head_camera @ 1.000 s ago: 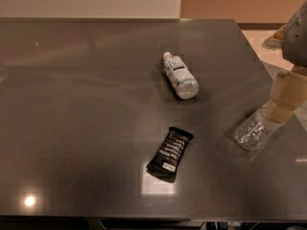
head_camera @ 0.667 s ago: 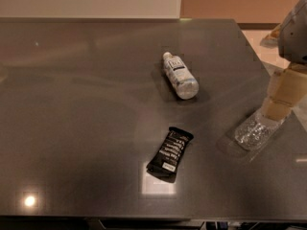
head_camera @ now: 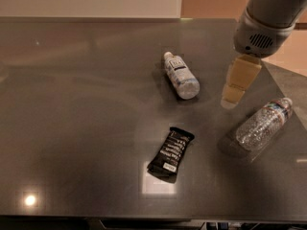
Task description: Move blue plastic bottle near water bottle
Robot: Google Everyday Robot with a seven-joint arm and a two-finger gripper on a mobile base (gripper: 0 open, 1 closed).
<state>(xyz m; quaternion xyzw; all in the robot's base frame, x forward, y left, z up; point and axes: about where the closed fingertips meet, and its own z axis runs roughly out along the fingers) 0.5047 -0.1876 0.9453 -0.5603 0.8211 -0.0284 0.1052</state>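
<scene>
The single gripper (head_camera: 231, 97) hangs from the grey arm over the right side of the dark table (head_camera: 72, 104), nothing visibly in its hold, and I cannot tell whether it is open or closed. It sits between two bottles, both lying on their sides: the blue plastic bottle (head_camera: 181, 74) just to its left, white cap pointing far, and the water bottle (head_camera: 263, 124) to its near right by the table's edge, their labels too blurred to read. One black snack bar wrapper (head_camera: 171, 154) with unreadable white print lies nearer, apart from both bottles.
</scene>
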